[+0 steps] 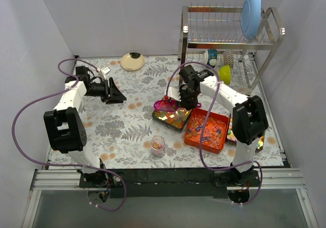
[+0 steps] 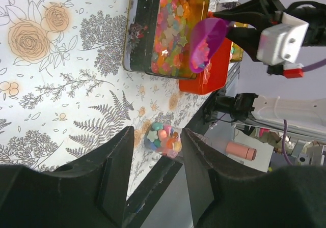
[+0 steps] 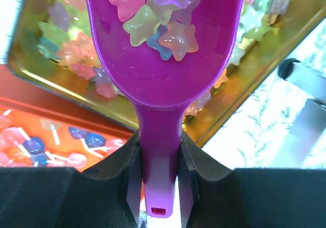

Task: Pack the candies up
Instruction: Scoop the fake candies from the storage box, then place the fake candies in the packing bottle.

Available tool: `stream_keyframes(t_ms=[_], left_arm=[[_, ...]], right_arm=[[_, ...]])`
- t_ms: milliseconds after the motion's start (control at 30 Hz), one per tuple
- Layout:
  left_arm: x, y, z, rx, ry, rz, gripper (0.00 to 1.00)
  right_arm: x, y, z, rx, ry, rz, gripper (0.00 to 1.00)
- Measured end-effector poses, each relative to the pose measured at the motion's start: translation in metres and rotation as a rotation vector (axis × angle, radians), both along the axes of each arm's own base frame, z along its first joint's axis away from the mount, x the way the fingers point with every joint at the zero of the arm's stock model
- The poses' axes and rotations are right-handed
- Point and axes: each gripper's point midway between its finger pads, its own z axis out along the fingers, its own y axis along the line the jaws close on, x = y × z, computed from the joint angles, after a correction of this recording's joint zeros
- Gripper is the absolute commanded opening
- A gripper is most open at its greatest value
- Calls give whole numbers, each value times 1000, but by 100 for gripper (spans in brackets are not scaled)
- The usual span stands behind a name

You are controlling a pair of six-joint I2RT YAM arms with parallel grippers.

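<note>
My right gripper point(image 1: 186, 103) is shut on the handle of a purple scoop point(image 1: 165, 105), held just above the gold tray point(image 1: 159, 117). In the right wrist view the gripper point(image 3: 159, 151) clamps the scoop point(image 3: 168, 80), which carries several pastel star candies point(image 3: 153, 22). More pastel candies point(image 1: 175, 119) fill the gold tray. Blue and pink lollipops lie in an orange tray point(image 1: 196, 139). A small clear cup point(image 1: 158, 145) of mixed candies stands near the front edge. My left gripper point(image 1: 116, 93) is open and empty, far left of the trays. In its wrist view the cup point(image 2: 163, 139) shows between the fingertips point(image 2: 127, 136) but far beyond them.
A metal dish rack point(image 1: 232, 39) with a blue plate point(image 1: 251, 13) stands at the back right. A cream dish point(image 1: 132, 61) lies at the back. Another tray of candies point(image 1: 232, 134) is mostly hidden behind my right arm. Purple cables loop over both arms.
</note>
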Motion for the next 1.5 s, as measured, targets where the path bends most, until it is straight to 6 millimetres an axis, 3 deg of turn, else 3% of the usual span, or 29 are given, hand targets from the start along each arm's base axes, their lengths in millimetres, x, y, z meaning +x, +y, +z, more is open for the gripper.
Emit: stream_keyframes(t_ms=[233, 400, 533, 700, 867, 1233, 1500], left_arm=[[0, 9, -4, 13, 9, 43, 46], [-10, 17, -18, 90, 48, 109, 55], [-14, 31, -24, 177, 50, 176, 55], [-13, 51, -18, 237, 12, 257, 55], [-12, 58, -15, 249, -8, 290, 55], [-25, 62, -12, 240, -18, 336, 55], [-22, 67, 6, 212, -70, 380, 55]], right_arm=[[-9, 7, 43, 57, -44, 30, 1], [-36, 6, 81, 48, -117, 126, 1], [-64, 5, 101, 24, -149, 207, 1], [-95, 1, 97, -70, -153, 307, 1], [-111, -5, 92, -167, -153, 367, 1], [-105, -9, 85, -351, -220, 424, 1], [-100, 0, 92, -421, -302, 454, 1]])
